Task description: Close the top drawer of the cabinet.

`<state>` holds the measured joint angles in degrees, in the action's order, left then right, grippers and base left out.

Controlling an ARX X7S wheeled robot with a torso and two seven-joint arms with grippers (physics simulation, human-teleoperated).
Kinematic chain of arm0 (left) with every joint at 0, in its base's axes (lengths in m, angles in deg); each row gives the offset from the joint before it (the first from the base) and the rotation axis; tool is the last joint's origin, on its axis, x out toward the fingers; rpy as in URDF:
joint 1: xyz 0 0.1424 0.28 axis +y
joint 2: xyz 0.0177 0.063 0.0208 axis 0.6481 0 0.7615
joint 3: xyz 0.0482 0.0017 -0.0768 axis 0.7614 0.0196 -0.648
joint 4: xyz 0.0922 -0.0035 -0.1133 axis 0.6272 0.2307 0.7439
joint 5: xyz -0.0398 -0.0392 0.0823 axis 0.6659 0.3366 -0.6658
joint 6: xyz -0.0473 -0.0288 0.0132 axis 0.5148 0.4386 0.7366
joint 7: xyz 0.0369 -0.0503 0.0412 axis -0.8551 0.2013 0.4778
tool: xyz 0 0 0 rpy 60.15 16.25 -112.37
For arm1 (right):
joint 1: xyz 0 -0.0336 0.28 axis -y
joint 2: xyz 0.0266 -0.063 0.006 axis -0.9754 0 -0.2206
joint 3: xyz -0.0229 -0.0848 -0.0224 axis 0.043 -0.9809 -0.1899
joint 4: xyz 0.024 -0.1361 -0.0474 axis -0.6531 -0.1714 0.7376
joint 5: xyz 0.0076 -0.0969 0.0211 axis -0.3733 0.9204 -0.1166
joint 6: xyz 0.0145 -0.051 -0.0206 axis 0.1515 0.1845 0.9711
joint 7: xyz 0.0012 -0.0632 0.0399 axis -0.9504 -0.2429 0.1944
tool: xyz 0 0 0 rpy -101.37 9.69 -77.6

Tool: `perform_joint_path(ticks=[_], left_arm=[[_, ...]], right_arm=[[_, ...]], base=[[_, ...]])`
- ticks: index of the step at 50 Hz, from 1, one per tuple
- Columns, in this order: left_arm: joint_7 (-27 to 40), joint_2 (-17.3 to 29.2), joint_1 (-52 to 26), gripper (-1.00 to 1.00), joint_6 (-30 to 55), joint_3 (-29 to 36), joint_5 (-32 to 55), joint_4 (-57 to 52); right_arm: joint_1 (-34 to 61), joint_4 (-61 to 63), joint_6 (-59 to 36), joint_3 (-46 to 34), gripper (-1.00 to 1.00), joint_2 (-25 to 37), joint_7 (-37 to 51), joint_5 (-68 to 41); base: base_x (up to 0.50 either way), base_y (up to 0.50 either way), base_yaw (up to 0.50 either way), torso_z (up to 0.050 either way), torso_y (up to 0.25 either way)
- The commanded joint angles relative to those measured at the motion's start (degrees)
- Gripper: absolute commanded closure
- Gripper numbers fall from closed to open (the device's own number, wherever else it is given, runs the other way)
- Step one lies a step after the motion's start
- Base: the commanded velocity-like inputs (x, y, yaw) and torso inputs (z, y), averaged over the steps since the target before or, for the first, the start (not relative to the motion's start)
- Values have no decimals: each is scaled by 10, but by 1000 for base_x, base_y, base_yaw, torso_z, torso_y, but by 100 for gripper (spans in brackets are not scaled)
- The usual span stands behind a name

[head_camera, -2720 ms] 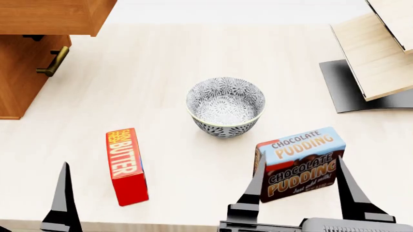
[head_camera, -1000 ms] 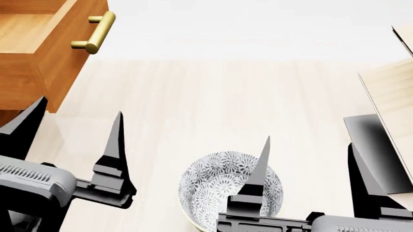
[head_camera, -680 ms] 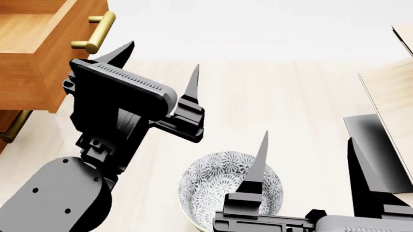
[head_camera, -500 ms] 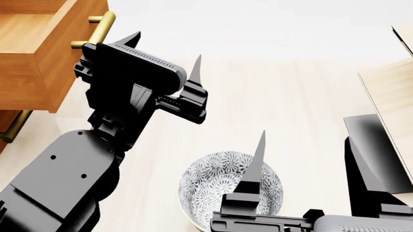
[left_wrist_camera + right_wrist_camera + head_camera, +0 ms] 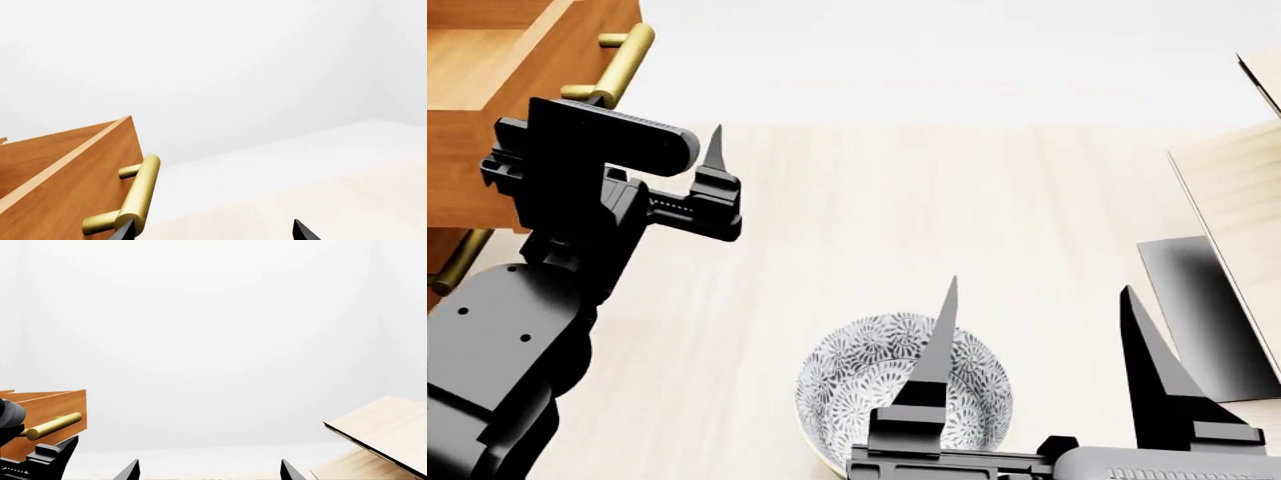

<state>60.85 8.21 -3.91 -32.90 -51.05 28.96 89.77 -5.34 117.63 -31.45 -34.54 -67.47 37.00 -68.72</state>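
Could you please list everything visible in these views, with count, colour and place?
top drawer: one, orange-brown with a lighter inside, pulled open at the head view's upper left.
brass bar handle: one, brass, on the top drawer's front.
lower handle: one, brass, partly visible under the open drawer, partly hidden by the drawer.
cabinet: one, orange-brown, only a sliver showing at the left edge below the drawer.
bowl: one, white with a dark pattern, on the table near the bottom centre.
rack: one, pale wood on a black base, right edge.
table: one, pale wood, under everything.
left gripper: one, black, open, beside the drawer front just below its handle.
right gripper: one, black, open, above the bowl's near side.
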Motion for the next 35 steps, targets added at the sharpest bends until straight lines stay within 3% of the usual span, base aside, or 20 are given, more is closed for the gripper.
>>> perform_joint_path(ticks=[1, 13, 35], left_arm=[[11, 28, 5, -100, -4, -19, 5, 17], [21, 51, 14, -100, -20, -41, 10, 50], [46, 123, 29, -100, 30, -92, 33, -3]], right_arm=[[-1, -4, 5, -9, -100, 4, 4, -1], [-3, -6, 8, -13, -100, 9, 8, -4], [-3, -7, 13, -41, -100, 14, 16, -3]], base=[[0, 0, 0, 0, 0], [0, 0, 0, 0, 0], [0, 0, 0, 0, 0]])
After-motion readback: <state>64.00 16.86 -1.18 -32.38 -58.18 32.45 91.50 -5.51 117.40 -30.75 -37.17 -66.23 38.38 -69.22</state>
